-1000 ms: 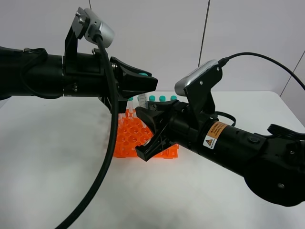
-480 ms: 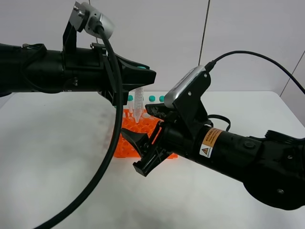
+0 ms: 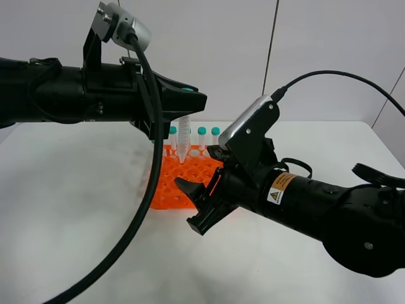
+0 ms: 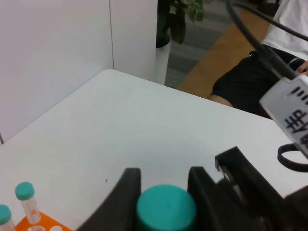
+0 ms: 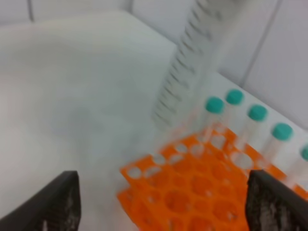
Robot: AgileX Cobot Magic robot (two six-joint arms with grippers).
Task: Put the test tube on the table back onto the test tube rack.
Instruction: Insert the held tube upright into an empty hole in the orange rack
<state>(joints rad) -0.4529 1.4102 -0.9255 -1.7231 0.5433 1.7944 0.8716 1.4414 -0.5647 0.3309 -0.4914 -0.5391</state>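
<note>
Exterior high view: in the upper centre of the frame, the left tool [image 3: 193, 104] pinches a slim clear plastic test tube [image 3: 184, 136] at its teal-green screw cap. The tube hangs upright with its conical tip pointing down over the far rows of the bright orange plastic rack [image 3: 180, 183]. The rack sits mid-frame on the white matte tabletop [image 3: 76, 209]. Several other teal-capped tubes [image 3: 202, 132] stand along its far edge. Just right of and below the rack, the right tool [image 3: 196, 206] has its black fingers spread wide and holds nothing.

Left wrist view: of the test tube [image 4: 166, 208] only the round cap shows, seen end-on and clamped between the left tool's [image 4: 165, 185] two dark fingers [image 4: 125, 192]. The clear body is hidden here.

Right wrist view: the test tube [image 5: 187, 77] is blurred, but its printed scale marks show, which the other views barely give. It hangs over the rack [image 5: 192, 192], whose round holes are plain. The right tool's [image 5: 166, 207] fingers [image 5: 57, 202] stand far apart.
</note>
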